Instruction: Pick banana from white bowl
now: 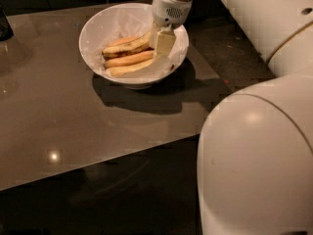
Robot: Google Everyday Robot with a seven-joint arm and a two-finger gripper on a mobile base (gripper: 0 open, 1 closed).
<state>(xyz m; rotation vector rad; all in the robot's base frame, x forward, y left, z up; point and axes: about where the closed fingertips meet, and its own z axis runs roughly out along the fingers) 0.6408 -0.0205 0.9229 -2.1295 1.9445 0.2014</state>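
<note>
The white bowl (98, 31) stands on the brown table at the back middle of the camera view. Four bananas lie side by side in it. The pale yellow banana (126, 69) is nearest the front. An orange-tinted one (128, 59) lies behind it, then a dark-streaked one, and another orange-tinted one lies at the back. My gripper (162, 44) reaches down into the bowl's right side, at the right ends of the bananas. It hides those ends.
The glossy brown table (58, 116) ends in a front edge that runs across the lower middle. A dark object (4, 26) stands at the far left back. My white arm and body (259, 151) fill the right side of the view.
</note>
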